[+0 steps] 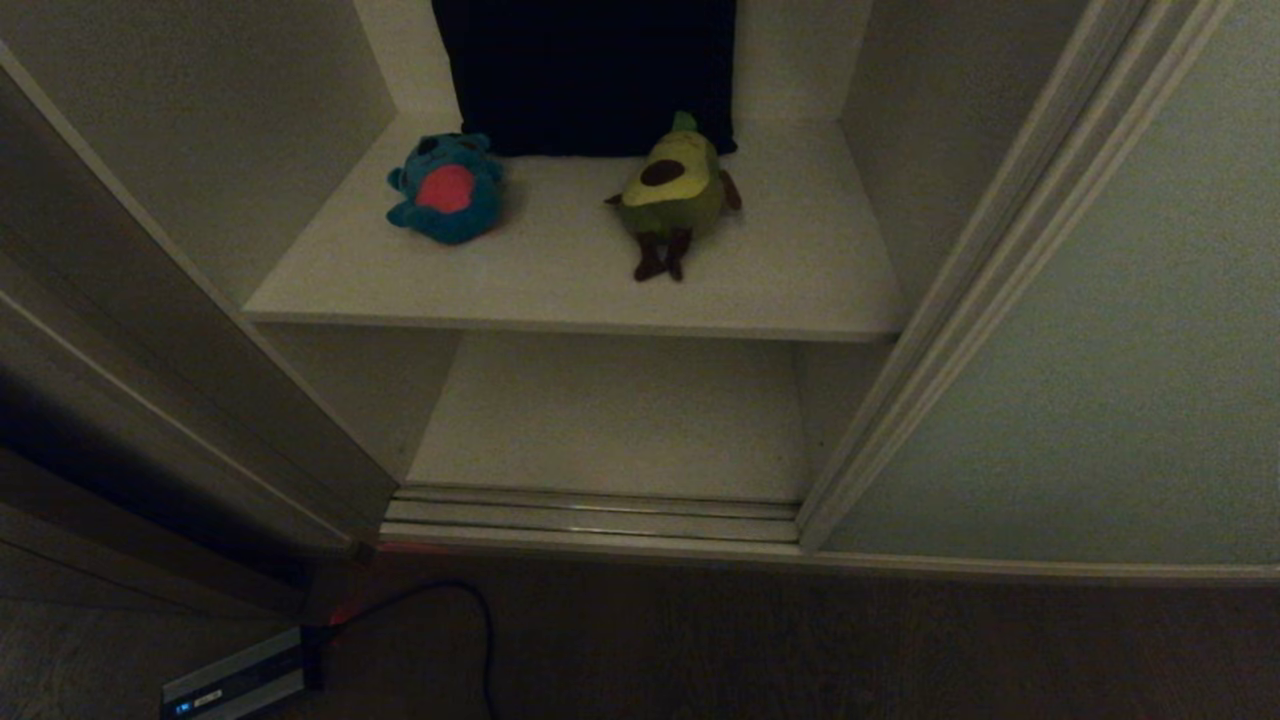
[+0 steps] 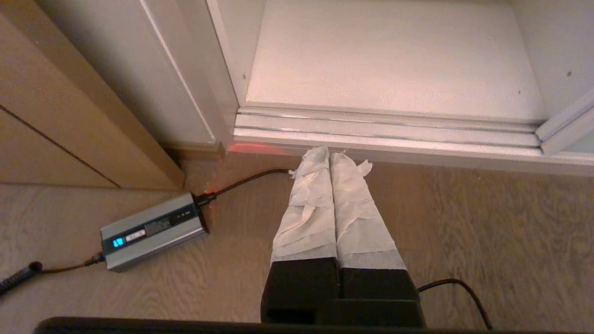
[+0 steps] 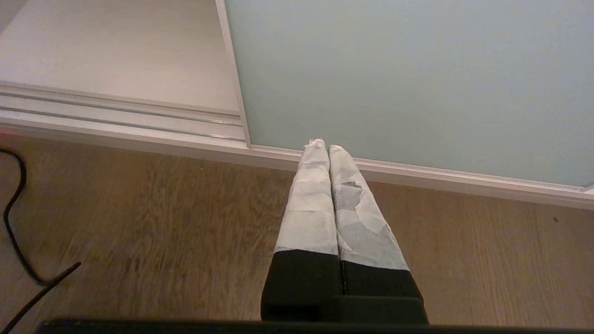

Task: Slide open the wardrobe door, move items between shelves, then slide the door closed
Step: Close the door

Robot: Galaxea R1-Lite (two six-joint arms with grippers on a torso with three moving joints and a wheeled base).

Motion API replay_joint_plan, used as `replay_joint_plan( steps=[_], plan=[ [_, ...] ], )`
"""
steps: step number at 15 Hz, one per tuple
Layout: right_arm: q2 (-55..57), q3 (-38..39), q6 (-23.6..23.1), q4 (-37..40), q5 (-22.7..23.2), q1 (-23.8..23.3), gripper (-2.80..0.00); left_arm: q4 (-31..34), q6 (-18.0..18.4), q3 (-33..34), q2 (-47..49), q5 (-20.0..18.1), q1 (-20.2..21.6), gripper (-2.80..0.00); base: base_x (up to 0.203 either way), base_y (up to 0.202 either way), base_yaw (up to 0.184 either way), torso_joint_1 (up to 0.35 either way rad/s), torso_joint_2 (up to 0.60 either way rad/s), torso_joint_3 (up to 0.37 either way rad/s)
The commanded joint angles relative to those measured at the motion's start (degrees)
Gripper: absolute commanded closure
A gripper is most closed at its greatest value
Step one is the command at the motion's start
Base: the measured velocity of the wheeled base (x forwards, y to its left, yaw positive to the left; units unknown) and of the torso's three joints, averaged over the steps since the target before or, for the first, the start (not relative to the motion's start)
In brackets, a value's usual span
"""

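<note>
With the sliding wardrobe door (image 1: 1100,330) already drawn to the right of the frame, the teal monster (image 1: 446,188) and the avocado (image 1: 675,190) sit on the upper shelf (image 1: 560,290), well above both tightly closed, empty end effectors, left (image 2: 330,153) and right (image 3: 323,145), hanging by the floor track (image 2: 385,130).

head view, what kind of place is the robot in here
Most likely a bedroom or home storage corner, facing an open built-in wardrobe: a sliding wardrobe door on a floor track, off-white shelves holding a teal monster plush and an avocado plush, and wood-look flooring.
</note>
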Motion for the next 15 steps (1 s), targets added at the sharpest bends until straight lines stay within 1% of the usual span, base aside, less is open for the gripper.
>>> replay_joint_plan(
  steps=[1, 15],
  plan=[
    [0.09, 0.19, -0.05, 0.00, 0.01, 0.00, 0.00, -0.30, -0.32, 0.09, 0.05, -0.06, -0.01, 0.00, 0.000, 0.000, 0.000, 0.000, 0.00, 0.000],
    [0.09, 0.20, -0.15, 0.00, 0.10, 0.00, 0.00, -0.30, -0.40, 0.04, 0.05, -0.06, -0.01, 0.00, 0.000, 0.000, 0.000, 0.000, 0.00, 0.000]
  ],
)
